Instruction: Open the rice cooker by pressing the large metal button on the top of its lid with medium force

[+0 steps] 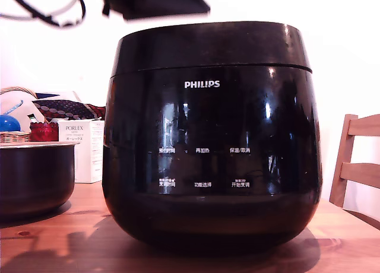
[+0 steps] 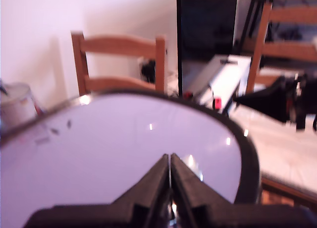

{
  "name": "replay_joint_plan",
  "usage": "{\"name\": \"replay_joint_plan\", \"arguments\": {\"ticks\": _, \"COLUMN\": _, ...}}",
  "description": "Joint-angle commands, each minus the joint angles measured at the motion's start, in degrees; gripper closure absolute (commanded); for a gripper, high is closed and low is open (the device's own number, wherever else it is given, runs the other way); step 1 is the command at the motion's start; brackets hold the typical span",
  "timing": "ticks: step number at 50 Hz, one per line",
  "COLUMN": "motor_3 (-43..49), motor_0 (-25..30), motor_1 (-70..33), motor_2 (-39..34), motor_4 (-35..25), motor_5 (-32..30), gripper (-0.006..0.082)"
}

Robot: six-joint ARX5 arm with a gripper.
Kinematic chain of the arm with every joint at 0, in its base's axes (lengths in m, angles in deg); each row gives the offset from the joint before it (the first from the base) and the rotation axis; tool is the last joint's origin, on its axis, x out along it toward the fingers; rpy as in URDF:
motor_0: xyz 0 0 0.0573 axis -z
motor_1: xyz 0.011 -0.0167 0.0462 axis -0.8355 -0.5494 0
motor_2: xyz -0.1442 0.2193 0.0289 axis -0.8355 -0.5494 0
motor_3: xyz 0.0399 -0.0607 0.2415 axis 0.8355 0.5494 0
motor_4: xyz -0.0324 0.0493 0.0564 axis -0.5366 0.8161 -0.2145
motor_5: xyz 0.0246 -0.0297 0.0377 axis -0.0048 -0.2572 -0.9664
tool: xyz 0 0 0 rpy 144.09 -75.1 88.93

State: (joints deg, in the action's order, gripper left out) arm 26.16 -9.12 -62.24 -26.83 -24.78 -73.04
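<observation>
Sitting at ctr of the exterior view: one rice cooker, glossy black, on a wooden table. Lid closed, seam running level round the body. White "PHILIPS" on the front; below it two rows of three white Chinese labels, six total, too small to read surely. Exterior view's left: one dark metal pot just beside the cooker, one white box marked "PORLEX" behind it, and a wicker basket w/ a blue ball. Exterior view's right: one wooden chair. A dark arm part shows above the lid at the frame's upper edge.

Wrist view: gripper w/ both black fingers pressed together, no gap, nothing between them, tips over the lid's pale reflective top. Two wooden chair backs behind. No button visible.
</observation>
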Motion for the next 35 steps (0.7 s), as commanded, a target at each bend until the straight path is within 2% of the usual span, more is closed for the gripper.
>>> {"name": "replay_joint_plan", "arguments": {"ticks": 1, "motor_3": -0.1, "motor_0": 0.3, "motor_1": -0.2, "motor_2": 0.8, "motor_4": 0.0, "motor_5": -1.2, "gripper": 0.0788}}
{"name": "replay_joint_plan", "arguments": {"ticks": 35, "motor_3": 11.9, "motor_0": 1.6, "motor_1": -1.1, "motor_2": 0.8, "motor_4": 3.6, "motor_5": -7.0, "gripper": 0.0788}}
